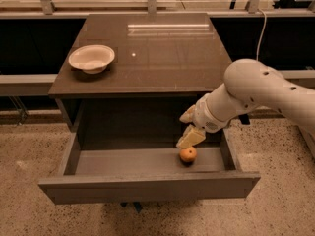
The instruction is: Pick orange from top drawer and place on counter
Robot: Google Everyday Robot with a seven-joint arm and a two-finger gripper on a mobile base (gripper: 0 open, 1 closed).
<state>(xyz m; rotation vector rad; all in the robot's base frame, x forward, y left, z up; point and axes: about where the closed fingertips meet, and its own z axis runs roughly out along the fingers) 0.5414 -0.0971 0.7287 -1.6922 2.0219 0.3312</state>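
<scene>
The orange lies on the floor of the open top drawer, right of the middle. My gripper hangs inside the drawer just above the orange and slightly to its left, its pale fingers pointing down at it. It holds nothing. The counter is the glossy dark top of the cabinet, behind and above the drawer.
A white bowl stands on the counter's left side. My white arm reaches in from the right over the drawer's right wall. Pale speckled floor surrounds the cabinet. A rail and dark shelves run behind it.
</scene>
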